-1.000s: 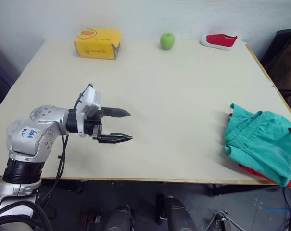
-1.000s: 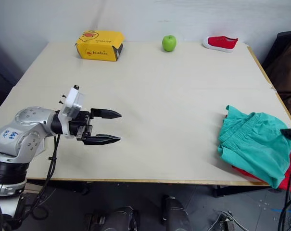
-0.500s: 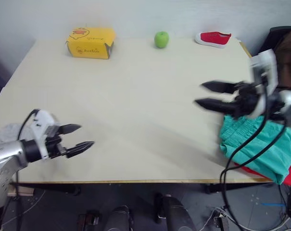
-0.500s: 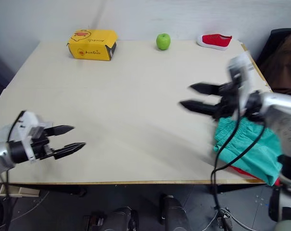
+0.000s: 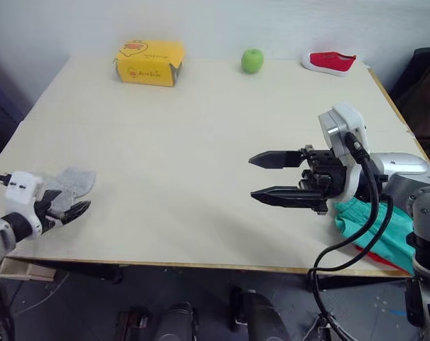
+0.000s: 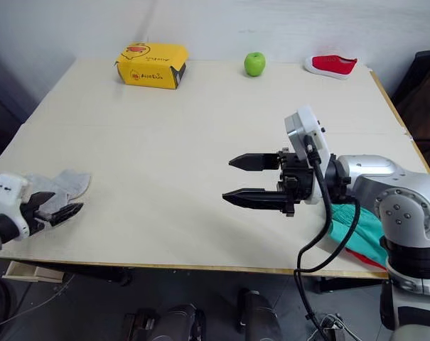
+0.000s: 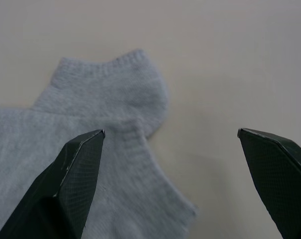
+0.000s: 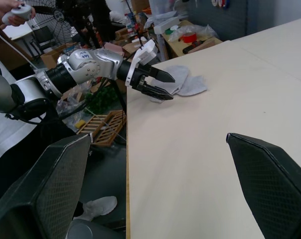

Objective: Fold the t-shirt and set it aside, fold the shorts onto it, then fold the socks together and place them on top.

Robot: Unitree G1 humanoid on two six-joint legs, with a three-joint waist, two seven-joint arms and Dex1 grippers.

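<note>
- I see the left gripper (image 5: 71, 202) at the table's (image 5: 200, 128) front-left corner, fingers spread, one finger over the socks (image 5: 71, 181), nothing gripped.
- The socks lie flat and overlapping, just beside the front-left edge.
- My right gripper (image 6: 236, 179) hovers over the table's right-centre, fingers wide apart and empty, pointing toward the left side.
- The shorts (image 5: 385, 231) rest on the t-shirt (image 5: 387, 261) at the front-right corner, behind the right arm, overhanging the front edge.
- Open tabletop lies between the two grippers.
- Along the far edge: yellow box (image 5: 149, 62), green apple (image 5: 252, 60), red shoe (image 5: 330, 61), well apart from both grippers.
</note>
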